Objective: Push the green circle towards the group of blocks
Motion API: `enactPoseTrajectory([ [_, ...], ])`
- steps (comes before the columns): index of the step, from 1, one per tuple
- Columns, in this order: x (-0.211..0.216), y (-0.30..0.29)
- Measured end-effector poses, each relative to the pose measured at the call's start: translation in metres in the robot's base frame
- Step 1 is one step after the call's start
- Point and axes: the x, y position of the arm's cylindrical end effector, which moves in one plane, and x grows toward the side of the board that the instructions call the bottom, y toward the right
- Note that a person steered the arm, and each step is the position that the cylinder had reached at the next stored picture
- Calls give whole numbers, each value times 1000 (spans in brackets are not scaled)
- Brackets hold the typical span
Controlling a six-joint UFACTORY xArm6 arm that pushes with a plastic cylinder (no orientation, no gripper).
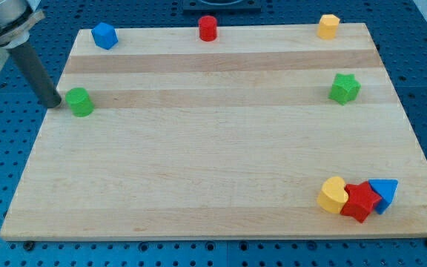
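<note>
The green circle (79, 101) is a short green cylinder near the left edge of the wooden board (213, 163). My tip (53, 103) stands just to its left, at the board's edge, close to it; I cannot tell if they touch. The group of blocks sits at the bottom right: a yellow heart (333, 194), a red star (359, 202) and a blue triangle (385, 192), packed together.
A blue cube (104, 35) lies at the top left, a red cylinder (208, 28) at the top middle, a yellow hexagon (328, 26) at the top right, and a green star (344, 88) at the right.
</note>
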Motion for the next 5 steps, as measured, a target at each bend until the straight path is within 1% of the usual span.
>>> enactPoseTrajectory([
  [1, -11, 18],
  [4, 36, 51],
  [5, 51, 72],
])
